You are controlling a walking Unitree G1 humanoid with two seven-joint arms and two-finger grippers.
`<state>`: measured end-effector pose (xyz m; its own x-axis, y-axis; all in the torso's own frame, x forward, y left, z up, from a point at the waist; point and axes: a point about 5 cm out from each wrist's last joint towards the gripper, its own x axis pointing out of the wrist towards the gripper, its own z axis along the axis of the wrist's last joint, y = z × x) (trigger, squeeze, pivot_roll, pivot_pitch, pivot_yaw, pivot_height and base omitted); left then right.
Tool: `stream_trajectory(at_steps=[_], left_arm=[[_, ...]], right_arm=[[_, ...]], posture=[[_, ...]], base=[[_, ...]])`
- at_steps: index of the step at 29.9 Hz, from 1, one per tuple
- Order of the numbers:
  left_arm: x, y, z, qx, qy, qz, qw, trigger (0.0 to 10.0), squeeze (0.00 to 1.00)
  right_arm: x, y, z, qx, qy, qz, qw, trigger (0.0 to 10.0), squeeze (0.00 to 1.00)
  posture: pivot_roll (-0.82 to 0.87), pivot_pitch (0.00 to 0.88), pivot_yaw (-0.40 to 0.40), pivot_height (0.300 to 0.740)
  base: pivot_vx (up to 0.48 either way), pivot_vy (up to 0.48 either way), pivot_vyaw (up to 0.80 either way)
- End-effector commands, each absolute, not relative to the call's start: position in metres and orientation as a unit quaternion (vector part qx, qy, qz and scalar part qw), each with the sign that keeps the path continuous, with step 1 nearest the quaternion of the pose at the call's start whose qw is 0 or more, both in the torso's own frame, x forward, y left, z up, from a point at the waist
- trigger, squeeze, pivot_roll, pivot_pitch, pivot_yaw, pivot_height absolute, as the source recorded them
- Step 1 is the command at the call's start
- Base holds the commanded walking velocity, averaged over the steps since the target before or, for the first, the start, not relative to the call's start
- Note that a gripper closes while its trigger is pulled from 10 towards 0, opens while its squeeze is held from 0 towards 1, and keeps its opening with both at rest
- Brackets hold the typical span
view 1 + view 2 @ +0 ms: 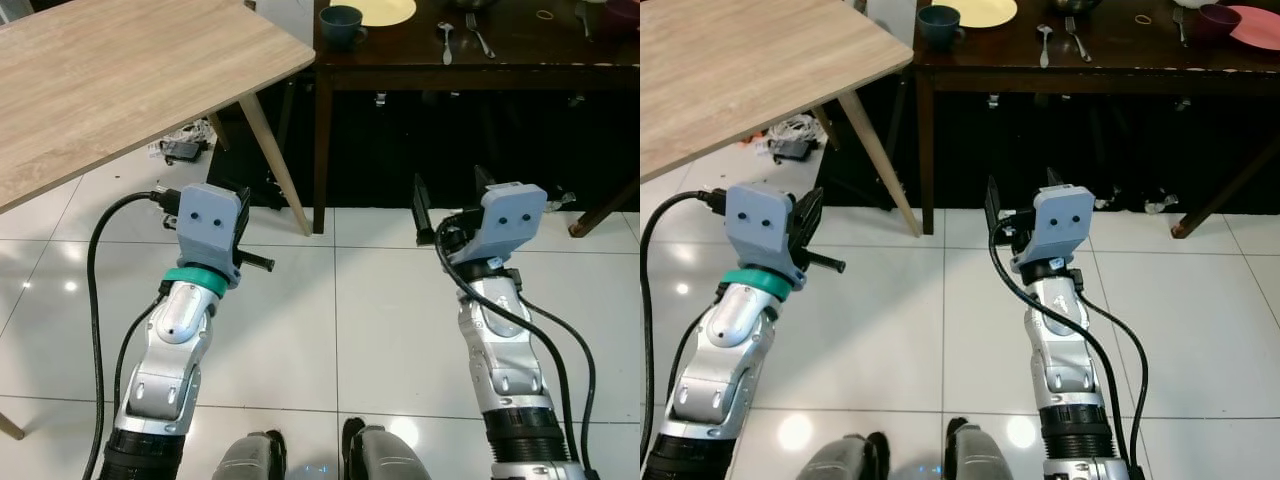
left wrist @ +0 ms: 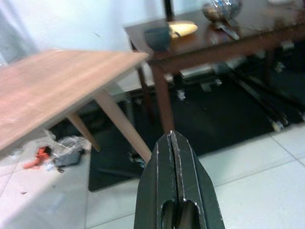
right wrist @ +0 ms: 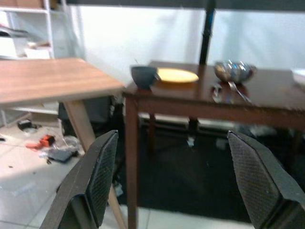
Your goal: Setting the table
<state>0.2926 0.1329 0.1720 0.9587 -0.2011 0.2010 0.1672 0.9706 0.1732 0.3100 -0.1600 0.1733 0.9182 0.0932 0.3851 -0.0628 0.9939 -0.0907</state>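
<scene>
A dark wooden table [image 1: 470,68] stands ahead, holding a blue mug [image 1: 341,24], a yellow plate [image 1: 386,11], a spoon [image 1: 446,38] and a fork [image 1: 479,35]. Farther right on it are a purple cup [image 1: 1212,18] and a pink plate [image 1: 1254,26]. A metal bowl [image 3: 232,71] sits behind the cutlery. Both arms are raised over the tiled floor, short of the table. My left gripper [image 2: 171,137] is shut with nothing in it. My right gripper [image 1: 450,190] is open wide and empty, pointing at the dark table.
A light wooden table [image 1: 120,80] juts in from the left, its slanted leg [image 1: 275,160] near my left arm. Cables and small clutter [image 1: 181,150] lie on the floor under it. A dark mat [image 2: 214,114] lies beneath the dark table.
</scene>
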Motion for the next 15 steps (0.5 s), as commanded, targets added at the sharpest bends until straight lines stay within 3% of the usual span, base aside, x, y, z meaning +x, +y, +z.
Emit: stream_trajectory(at_steps=[1, 10, 15], left_arm=[[0.293, 0.134, 0.158, 0.076, -0.080, -0.099, 0.989, 10.0, 0.00], [0.283, 0.158, 0.091, 0.105, 0.037, -0.079, 0.991, 10.0, 0.00], [0.263, 0.182, 0.035, 0.097, 0.155, -0.055, 0.982, 10.0, 0.00]], right_arm=[[0.308, -0.163, 0.153, -0.040, -0.159, 0.041, 0.986, 10.0, 0.00], [0.291, -0.151, 0.077, -0.073, -0.015, 0.107, 0.991, 10.0, 0.00], [0.268, -0.144, 0.024, -0.074, 0.088, 0.125, 0.985, 10.0, 0.00]], posture=[[0.00, 0.108, 0.084, 0.740], [0.00, 0.111, 0.079, 0.740], [0.00, 0.116, 0.069, 0.740]], base=[[0.000, 0.000, -0.80], [0.000, 0.000, -0.80], [0.000, 0.000, -0.80]])
